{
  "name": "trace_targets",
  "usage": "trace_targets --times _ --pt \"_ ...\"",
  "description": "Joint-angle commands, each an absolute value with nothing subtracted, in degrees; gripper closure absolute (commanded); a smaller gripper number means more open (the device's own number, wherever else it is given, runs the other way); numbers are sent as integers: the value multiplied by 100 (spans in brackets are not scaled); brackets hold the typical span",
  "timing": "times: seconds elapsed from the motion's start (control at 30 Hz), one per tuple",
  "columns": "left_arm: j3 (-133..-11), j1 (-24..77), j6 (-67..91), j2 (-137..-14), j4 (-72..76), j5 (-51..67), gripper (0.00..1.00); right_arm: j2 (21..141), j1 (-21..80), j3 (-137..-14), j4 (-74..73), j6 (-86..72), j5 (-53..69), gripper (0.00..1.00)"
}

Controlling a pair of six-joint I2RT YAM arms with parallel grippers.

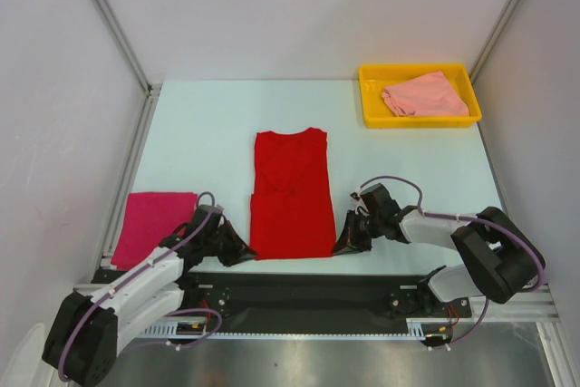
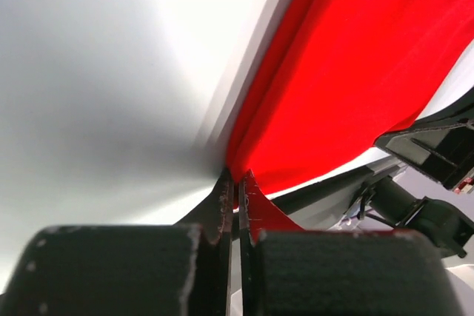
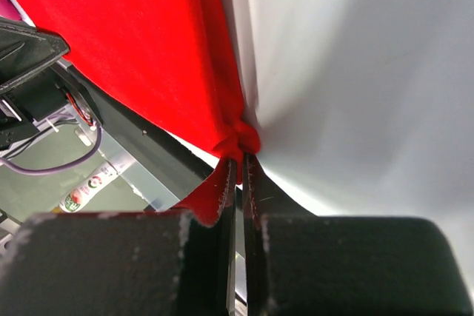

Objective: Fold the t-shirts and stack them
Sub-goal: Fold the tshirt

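Mid-fold: the left gripper (image 1: 243, 250) and right gripper (image 1: 343, 245) each clamp a near hem corner of the red t-shirt (image 1: 292, 197), which lies left of the yellow tray (image 1: 370, 117) and nearer the arms. Next, likely, both must lift together and carry the hem toward the collar.

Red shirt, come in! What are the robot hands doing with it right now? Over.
Left gripper shut on red shirt, near left corner. Right gripper shut on near right corner. Magenta shirt off to the left, apart.
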State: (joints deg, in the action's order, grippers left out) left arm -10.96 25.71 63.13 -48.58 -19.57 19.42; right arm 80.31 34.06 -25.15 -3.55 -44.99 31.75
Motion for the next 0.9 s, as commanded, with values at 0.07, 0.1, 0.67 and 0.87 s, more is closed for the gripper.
trace_targets --times 0.07,0.1,0.67,0.87 --pt "-1143 2602 5827 -4764 -2742 1380 100 7840 3419 -2444 -342 -4403 3050 100" --pt "-1151 2602 5810 -4668 -2786 1423 100 7788 3428 -2417 -351 -4412 3059 100" --pt "-4287 2471 4510 -6123 -3533 888 100 7760 2840 -4384 -1537 -4018 3401 100" --pt "-5333 1856 4149 -7249 -3129 1257 100 8972 2172 -5878 -1855 -3595 3744 100"
